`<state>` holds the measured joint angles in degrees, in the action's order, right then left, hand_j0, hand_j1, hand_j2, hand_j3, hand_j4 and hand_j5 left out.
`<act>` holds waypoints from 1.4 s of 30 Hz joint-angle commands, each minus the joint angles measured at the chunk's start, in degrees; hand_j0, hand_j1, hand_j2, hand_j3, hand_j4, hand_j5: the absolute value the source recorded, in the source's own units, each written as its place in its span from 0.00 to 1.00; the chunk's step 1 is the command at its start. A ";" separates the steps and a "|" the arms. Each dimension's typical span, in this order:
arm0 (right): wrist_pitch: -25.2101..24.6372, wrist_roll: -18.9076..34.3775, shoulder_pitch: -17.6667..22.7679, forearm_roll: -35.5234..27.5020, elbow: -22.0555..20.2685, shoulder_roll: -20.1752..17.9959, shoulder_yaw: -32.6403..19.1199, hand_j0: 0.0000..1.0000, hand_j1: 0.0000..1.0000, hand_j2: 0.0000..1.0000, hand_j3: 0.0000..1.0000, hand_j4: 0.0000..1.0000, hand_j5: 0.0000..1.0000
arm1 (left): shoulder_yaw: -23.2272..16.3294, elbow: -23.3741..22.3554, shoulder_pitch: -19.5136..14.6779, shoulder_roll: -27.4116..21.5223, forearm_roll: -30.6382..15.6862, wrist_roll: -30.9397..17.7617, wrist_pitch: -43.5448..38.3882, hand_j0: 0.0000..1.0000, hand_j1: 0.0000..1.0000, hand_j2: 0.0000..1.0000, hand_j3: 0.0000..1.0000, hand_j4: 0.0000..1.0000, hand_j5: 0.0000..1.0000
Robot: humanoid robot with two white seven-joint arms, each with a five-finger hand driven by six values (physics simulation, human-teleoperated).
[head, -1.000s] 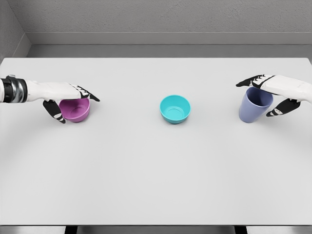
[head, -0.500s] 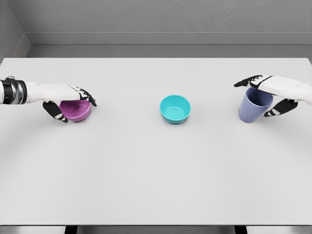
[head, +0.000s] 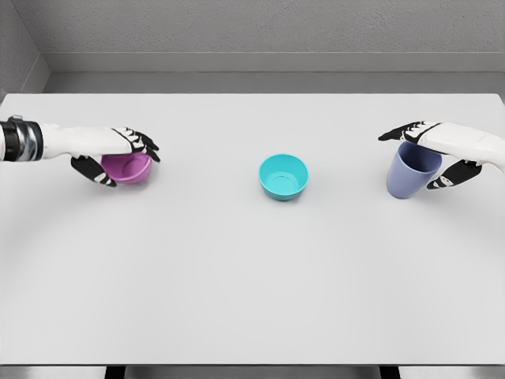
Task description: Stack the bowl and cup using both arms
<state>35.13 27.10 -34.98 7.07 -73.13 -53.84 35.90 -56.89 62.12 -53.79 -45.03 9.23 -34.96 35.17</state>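
Over on the left side of the white table (head: 237, 284), the left hand (head: 118, 151) is wrapped around the purple bowl (head: 127, 168), fingers over the far rim and thumb hooked under the near side. The bowl sits well in from the table's left edge, and whether its base touches the surface cannot be told. A wide bare stretch of tabletop runs between it and the centre.

In the middle stands the teal bowl (head: 283, 176), upright, nothing inside it, no hand near it, with open room on every side and a broad clear band in front toward the near edge.

On the right, the blue-grey cup (head: 412, 170) stands upright, tilted a touch, its inside in shadow. The right hand (head: 436, 150) grasps it, fingers laid across the far rim, thumb down the right wall. The arm runs off the picture's right edge, close to the table's right edge.

Behind the table, a grey wall (head: 260, 31). No labels or writing readable on any vessel.
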 commanded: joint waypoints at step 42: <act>-0.13 -0.03 -0.18 -0.39 1.50 0.40 0.75 1.00 1.00 1.00 1.00 1.00 1.00 | -0.85 1.07 -6.59 14.01 2.81 -0.04 -0.17 0.77 0.77 0.77 0.77 0.77 0.77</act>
<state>35.13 27.10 -35.16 7.10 -71.91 -53.42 36.68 -57.69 63.17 -60.47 -31.67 12.44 -34.93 35.20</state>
